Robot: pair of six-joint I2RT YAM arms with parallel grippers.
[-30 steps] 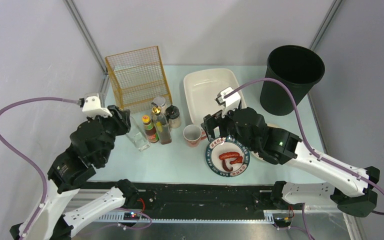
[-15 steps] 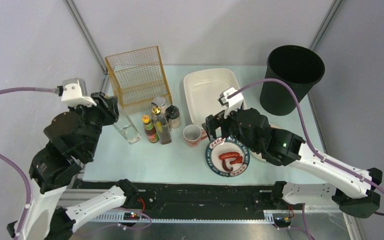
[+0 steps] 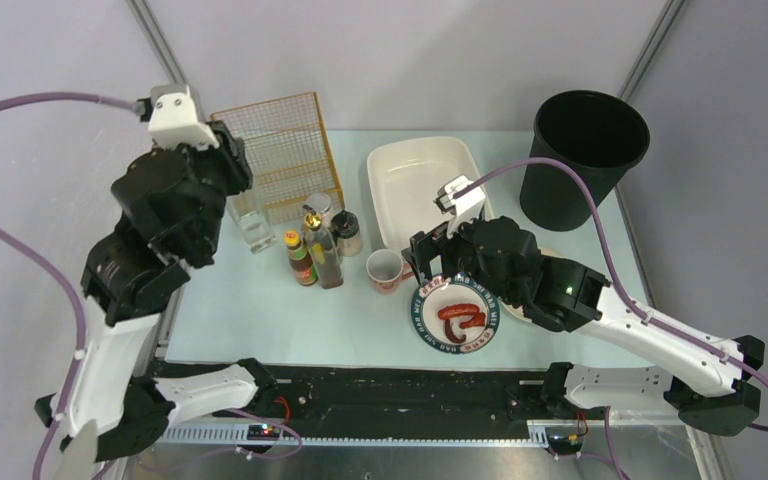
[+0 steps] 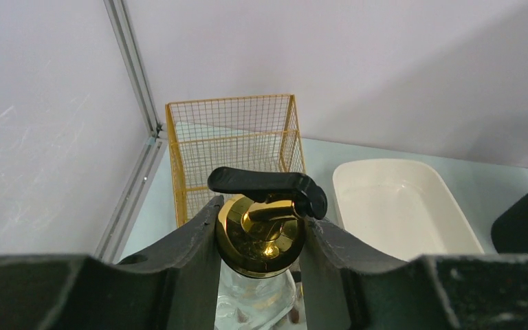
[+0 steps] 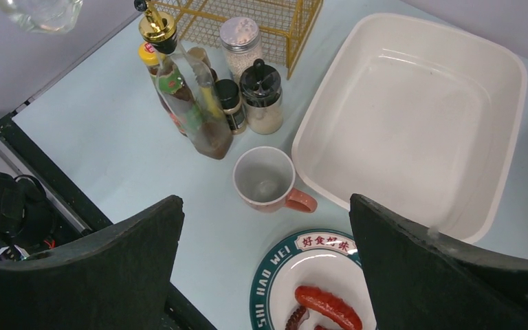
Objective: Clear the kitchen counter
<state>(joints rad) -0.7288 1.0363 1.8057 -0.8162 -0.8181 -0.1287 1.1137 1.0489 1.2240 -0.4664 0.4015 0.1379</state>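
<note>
My left gripper (image 3: 243, 205) is shut on a clear glass bottle (image 3: 253, 232) and holds it off the pale mint-blue kitchen counter (image 3: 290, 320), in front of the yellow wire basket (image 3: 278, 150). In the left wrist view both fingers (image 4: 192, 261) press the bottle's gold cap (image 4: 261, 237), which has a black lever. My right gripper (image 3: 435, 260) is open and empty above the far rim of a green-rimmed plate (image 3: 422, 318) with red sausages (image 3: 460, 318). In the right wrist view the gripper (image 5: 265, 203) hangs over the counter between a pink-handled mug (image 5: 265, 179) and the plate (image 5: 275, 275).
A cluster of sauce bottles and shakers (image 3: 318, 245) stands left of the mug (image 3: 388, 270). A white basin (image 3: 422, 185) lies at the back centre. A black bin (image 3: 588, 155) stands at the back right. Grey rails frame the counter.
My left arm has lifted the glass bottle off the counter and carried it back and left toward the wire basket. The right arm has barely moved.
</note>
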